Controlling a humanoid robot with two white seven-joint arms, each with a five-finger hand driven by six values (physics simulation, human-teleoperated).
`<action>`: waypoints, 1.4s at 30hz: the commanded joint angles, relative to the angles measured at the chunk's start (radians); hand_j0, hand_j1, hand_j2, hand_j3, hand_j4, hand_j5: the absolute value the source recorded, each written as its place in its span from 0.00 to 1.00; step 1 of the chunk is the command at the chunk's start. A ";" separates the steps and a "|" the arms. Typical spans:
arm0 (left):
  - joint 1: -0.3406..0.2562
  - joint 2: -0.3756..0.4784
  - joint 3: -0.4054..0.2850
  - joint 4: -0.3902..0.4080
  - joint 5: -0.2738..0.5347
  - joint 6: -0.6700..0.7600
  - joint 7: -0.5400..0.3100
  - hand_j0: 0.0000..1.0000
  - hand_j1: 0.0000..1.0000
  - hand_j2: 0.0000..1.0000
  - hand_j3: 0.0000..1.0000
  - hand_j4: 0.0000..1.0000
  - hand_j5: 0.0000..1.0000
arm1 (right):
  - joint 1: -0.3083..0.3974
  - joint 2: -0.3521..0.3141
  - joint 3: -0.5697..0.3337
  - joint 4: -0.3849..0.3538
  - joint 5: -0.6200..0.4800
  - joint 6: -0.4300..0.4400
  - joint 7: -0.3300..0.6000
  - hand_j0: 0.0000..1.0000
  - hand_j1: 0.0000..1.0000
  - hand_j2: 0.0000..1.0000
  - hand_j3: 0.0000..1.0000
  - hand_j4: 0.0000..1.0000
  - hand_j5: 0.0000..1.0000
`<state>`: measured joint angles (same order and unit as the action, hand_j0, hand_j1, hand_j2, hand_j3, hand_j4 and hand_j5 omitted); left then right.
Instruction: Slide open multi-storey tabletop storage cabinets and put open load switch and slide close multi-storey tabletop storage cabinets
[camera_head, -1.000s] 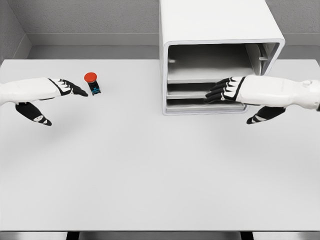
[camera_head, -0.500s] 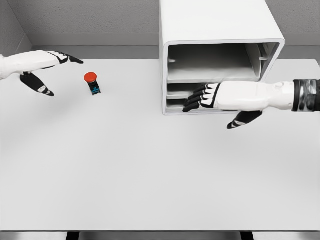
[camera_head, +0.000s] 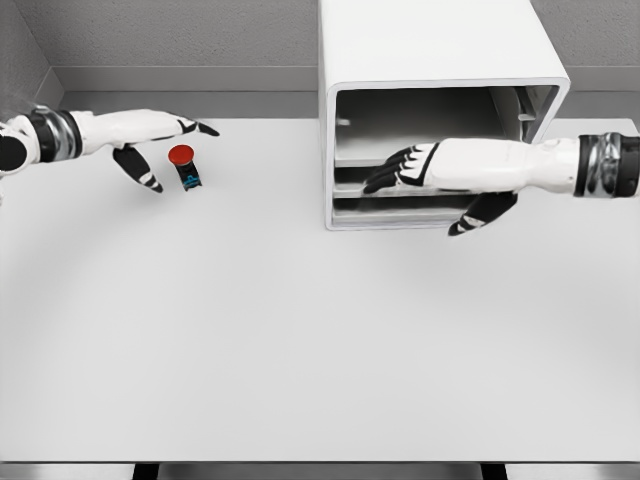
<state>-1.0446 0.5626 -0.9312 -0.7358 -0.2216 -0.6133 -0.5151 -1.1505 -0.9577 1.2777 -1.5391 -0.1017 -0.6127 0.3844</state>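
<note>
The left hand (camera_head: 150, 135) reaches in from nine o'clock with fingers spread wide, empty, the thumb hanging down just beside the load switch (camera_head: 185, 166) and the other fingers stretched above it. The switch lies on the table at about ten o'clock from the table's middle, its red round cap towards eleven o'clock and its dark body with a teal patch towards five, so its long axis runs roughly along that line.

The right hand (camera_head: 425, 172) comes in from three o'clock, fingers extended and loosely apart, holding nothing, in front of the middle shelf of the open storage cabinet (camera_head: 440, 60).

The white cabinet stands at one o'clock on the plain white table (camera_head: 300, 340). Behind it runs a grey wall (camera_head: 180, 35).
</note>
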 joint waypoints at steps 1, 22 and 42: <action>0.000 -0.012 -0.008 0.012 0.004 0.002 0.001 1.00 1.00 1.00 1.00 1.00 1.00 | 0.000 0.002 -0.003 0.025 -0.019 0.002 0.002 1.00 1.00 1.00 1.00 1.00 1.00; -0.002 -0.027 -0.005 0.092 0.004 0.002 0.004 1.00 1.00 1.00 1.00 1.00 1.00 | -0.011 0.111 -0.001 0.240 -0.033 0.002 0.008 1.00 1.00 1.00 1.00 1.00 1.00; -0.021 -0.056 0.008 0.141 0.005 0.002 0.004 1.00 1.00 1.00 1.00 1.00 1.00 | -0.008 0.148 -0.001 0.312 -0.032 0.002 0.016 1.00 1.00 1.00 1.00 1.00 1.00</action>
<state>-1.0661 0.5036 -0.9268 -0.5959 -0.2234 -0.6132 -0.5112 -1.1582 -0.8140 1.2778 -1.2405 -0.1273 -0.6128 0.4000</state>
